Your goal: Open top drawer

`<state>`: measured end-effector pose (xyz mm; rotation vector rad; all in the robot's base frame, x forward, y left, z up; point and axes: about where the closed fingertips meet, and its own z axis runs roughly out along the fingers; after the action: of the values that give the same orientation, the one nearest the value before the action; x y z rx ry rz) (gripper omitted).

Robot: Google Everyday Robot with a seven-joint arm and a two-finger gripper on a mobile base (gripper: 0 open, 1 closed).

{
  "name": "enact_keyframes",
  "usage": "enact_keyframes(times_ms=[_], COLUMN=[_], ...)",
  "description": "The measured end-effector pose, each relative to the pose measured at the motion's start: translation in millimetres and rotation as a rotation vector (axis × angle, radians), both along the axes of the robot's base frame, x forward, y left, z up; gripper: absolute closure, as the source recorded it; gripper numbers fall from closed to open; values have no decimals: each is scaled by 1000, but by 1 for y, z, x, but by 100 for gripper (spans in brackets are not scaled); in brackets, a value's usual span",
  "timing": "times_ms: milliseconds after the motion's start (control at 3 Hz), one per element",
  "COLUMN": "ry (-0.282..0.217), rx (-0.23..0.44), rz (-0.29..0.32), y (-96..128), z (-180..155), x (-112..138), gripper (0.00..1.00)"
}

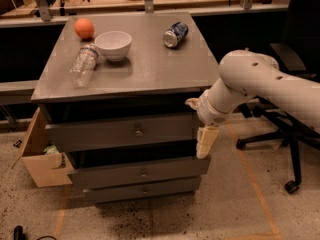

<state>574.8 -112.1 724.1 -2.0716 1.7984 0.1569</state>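
The top drawer (125, 132) is the tallest grey front of three under the grey cabinet top, with a small round metal knob (138, 132) at its centre. Its front stands slightly out from the cabinet body. Two shallower grey drawers (140, 173) sit below it. My gripper (205, 141) hangs at the end of the white arm (250, 84), pointing down at the right end of the top drawer's front, right of the knob.
On the cabinet top (150, 69) lie an orange (84, 28), a white bowl (113, 44), a clear plastic bottle (82, 64) on its side and a can (175, 34). An open cardboard box (42, 159) stands at the left. An office chair (285, 134) stands at the right.
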Motion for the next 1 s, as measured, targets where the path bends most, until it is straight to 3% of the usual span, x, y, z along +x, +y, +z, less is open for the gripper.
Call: enact_keyframes(times_ms=[1000], ry=[-22], rx=[-61], rz=[16], y=[17], z=[-35], x=[47], gripper=[0])
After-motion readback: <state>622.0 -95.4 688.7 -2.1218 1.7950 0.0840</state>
